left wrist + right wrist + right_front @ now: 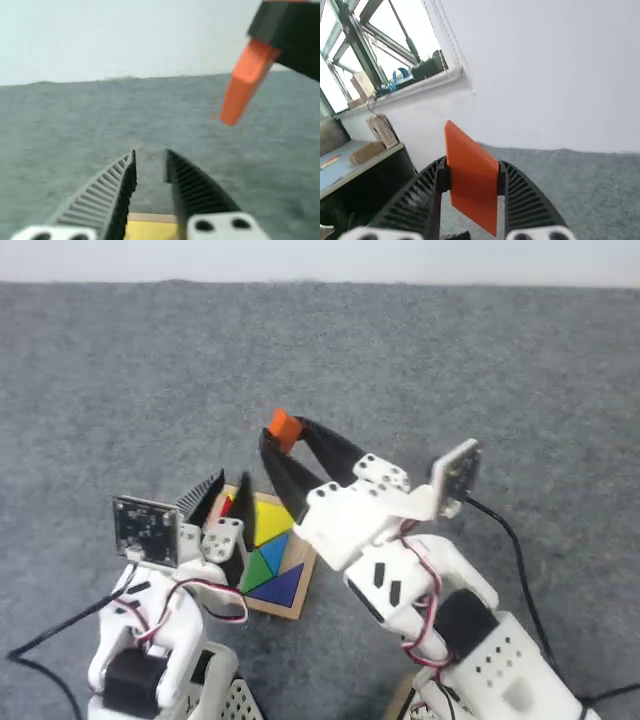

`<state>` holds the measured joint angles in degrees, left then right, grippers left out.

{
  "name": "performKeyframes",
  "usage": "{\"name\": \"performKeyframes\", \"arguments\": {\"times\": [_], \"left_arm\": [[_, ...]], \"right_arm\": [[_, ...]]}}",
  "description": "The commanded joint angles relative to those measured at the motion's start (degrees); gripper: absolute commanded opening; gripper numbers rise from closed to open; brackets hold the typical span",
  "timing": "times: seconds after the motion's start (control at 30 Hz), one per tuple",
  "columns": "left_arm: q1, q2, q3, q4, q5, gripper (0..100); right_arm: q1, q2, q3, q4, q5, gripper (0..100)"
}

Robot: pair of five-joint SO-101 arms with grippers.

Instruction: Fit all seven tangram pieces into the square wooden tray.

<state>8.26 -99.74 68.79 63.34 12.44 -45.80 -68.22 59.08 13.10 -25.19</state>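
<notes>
Notably: orange piece held high, tray lower and nearer the bases

Right gripper (284, 432) was clamped on the orange piece (472, 175), well above the grey mat (450, 370); the piece's long axis ran roughly upright, across the fingers, and protruded above and below them; the wooden tray (287, 609) lay below and back toward the arm bases, with coloured pieces (268, 520) seated in it; left gripper (150, 156), fingers slightly apart and empty, hovered over the tray's far edge; it would probably obstruct a direct descent.
</notes>
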Motion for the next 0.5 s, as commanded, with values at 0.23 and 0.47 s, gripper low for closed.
{"name": "performKeyframes", "arguments": {"times": [0.23, 0.47], "left_arm": [[6.95, 0.35, 0.22, -7.56, 2.20, 23], [6.77, 0.35, 0.31, -9.49, 2.37, 23]], "right_arm": [[0.31, -7.25, -0.44, 3.82, -0.70, 0.9], [0.13, -11.38, -0.62, 14.46, -0.70, 0.9]]}}
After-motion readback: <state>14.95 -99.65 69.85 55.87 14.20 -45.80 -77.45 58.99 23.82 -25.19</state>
